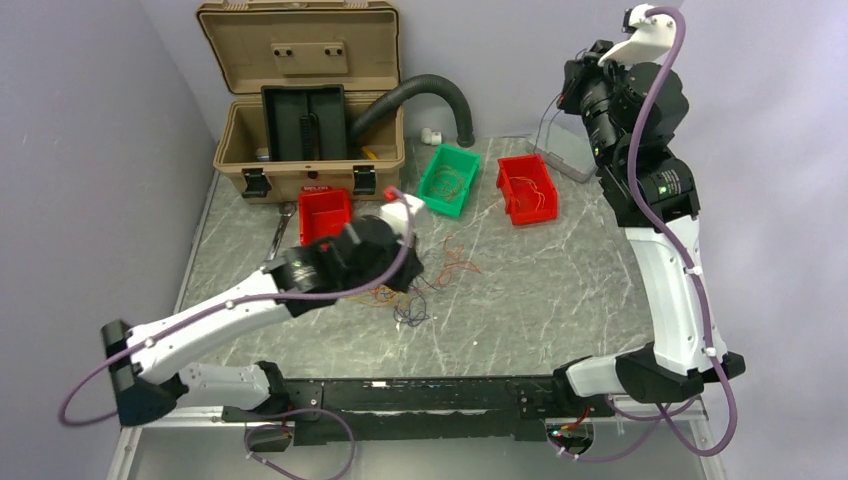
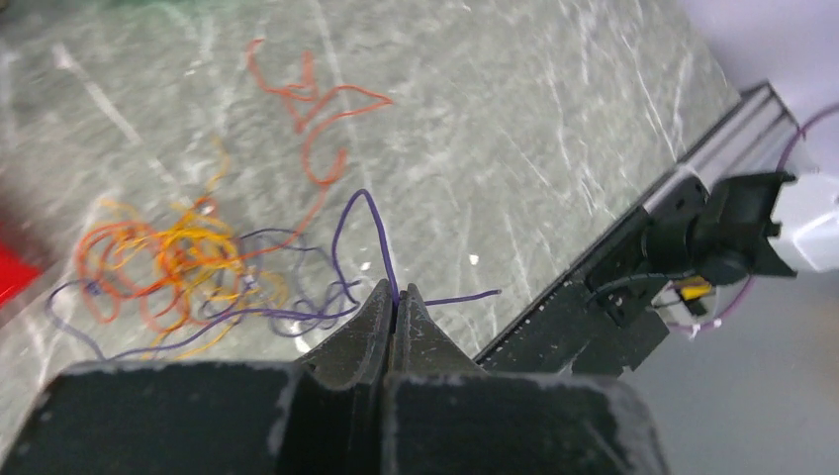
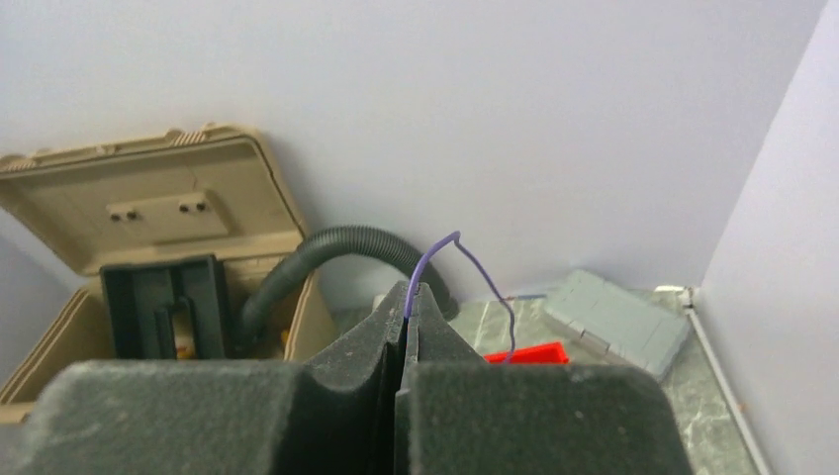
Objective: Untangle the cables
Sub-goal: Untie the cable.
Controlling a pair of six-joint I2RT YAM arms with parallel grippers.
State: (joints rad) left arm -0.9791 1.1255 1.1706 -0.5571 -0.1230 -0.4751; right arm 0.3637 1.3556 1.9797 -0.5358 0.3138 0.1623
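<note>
The cables lie as a loose tangle of orange, yellow and purple wires [image 2: 178, 262] on the marble table [image 1: 560, 290], seen from above as a small knot [image 1: 405, 300] near the middle. A separate red-orange wire [image 2: 317, 109] lies beyond it. My left gripper [image 2: 397, 297] hangs low over the knot [image 1: 408, 278], shut on a purple wire [image 2: 366, 213] that loops back into the tangle. My right gripper [image 3: 409, 292] is raised high at the back right [image 1: 570, 97], shut on another thin purple wire [image 3: 485, 272] that arches up and dangles down [image 1: 547, 122].
A tan toolbox [image 1: 305, 100] stands open at the back with a black corrugated hose [image 1: 420, 92] curving out of it. A green bin [image 1: 450, 178] and one of two red bins [image 1: 528, 187] [image 1: 324, 213] hold wires. A grey flat box [image 1: 570, 155] lies at the back right.
</note>
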